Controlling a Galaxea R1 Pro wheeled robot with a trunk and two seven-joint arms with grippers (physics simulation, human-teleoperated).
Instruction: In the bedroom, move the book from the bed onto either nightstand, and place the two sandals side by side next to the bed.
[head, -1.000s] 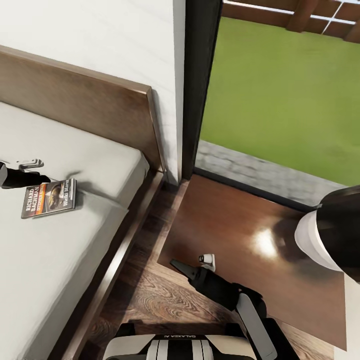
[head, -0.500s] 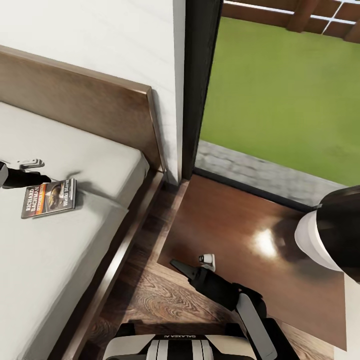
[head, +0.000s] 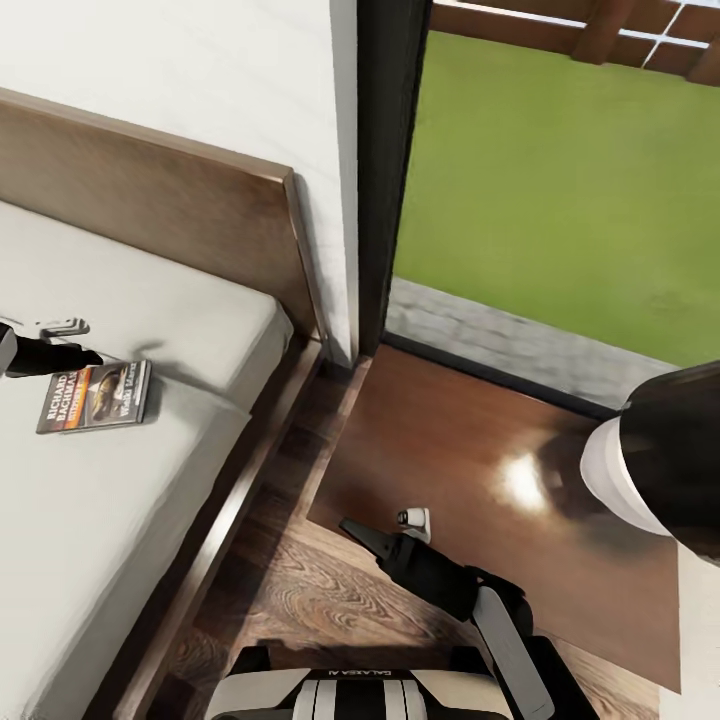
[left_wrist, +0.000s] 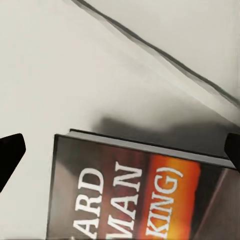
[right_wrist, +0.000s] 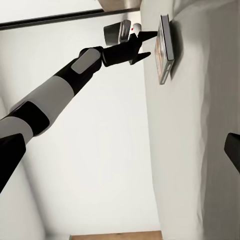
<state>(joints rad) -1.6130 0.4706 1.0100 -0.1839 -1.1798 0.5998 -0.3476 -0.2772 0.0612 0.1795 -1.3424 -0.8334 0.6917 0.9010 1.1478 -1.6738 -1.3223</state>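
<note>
The book (head: 95, 396) lies flat on the grey mattress of the bed (head: 150, 500), near the headboard end and well in from the side edge that faces the nightstand (head: 470, 470). It is a thin paperback with a dark cover, an orange band, white author lettering and a small picture; the left wrist view shows its page edge and a shadow along it.

The left gripper (head: 85, 356) hovers at the book's headboard-side edge with its jaws spread wide, one dark fingertip (left_wrist: 10, 152) showing to either side of the cover, holding nothing.

The likely trouble is the thinness: lying flush on soft bedding, the book may slide ahead of the fingers or be pressed into the mattress instead of lifted.

The right gripper (head: 365, 535) waits over the floor at the nightstand's front corner; I cannot tell how far apart its jaws stand.
</note>
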